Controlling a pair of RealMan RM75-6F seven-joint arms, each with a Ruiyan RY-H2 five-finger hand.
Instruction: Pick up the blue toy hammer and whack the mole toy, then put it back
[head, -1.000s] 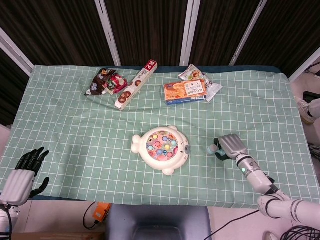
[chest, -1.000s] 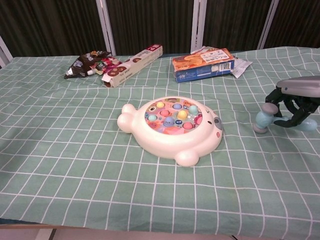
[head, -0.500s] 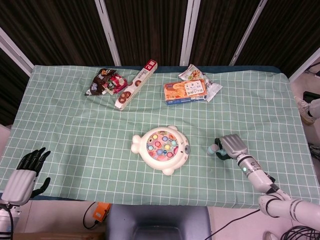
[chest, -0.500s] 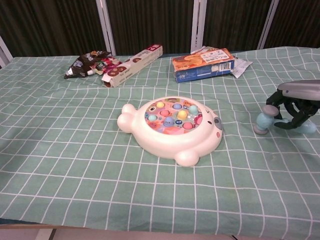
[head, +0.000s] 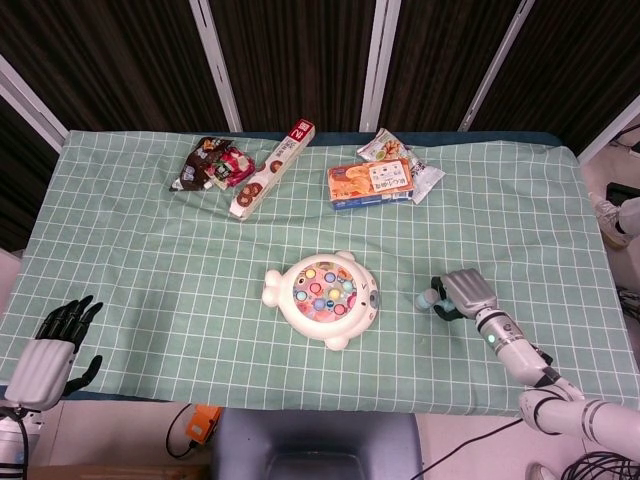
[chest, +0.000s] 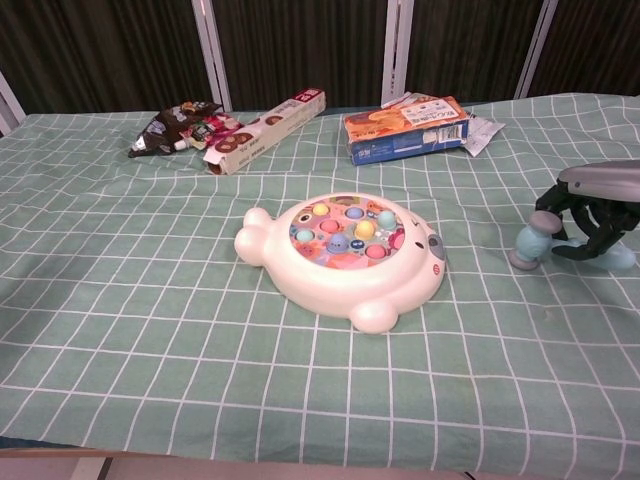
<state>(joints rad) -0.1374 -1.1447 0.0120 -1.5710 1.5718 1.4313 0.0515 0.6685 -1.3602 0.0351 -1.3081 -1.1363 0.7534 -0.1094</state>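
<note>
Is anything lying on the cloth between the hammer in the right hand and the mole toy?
Nothing visible does. The right hand grips the blue toy hammer, and only bare checked cloth lies between it and the mole toy.

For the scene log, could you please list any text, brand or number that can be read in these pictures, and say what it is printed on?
None can be read with confidence.
Long box: a red end panel with white marks, too blurred.
Orange and blue box: a white label with print, too small.
Dark snack bags: colourful print, illegible.
White packets behind the box: illegible.
Mole toy: no lettering visible.
</note>
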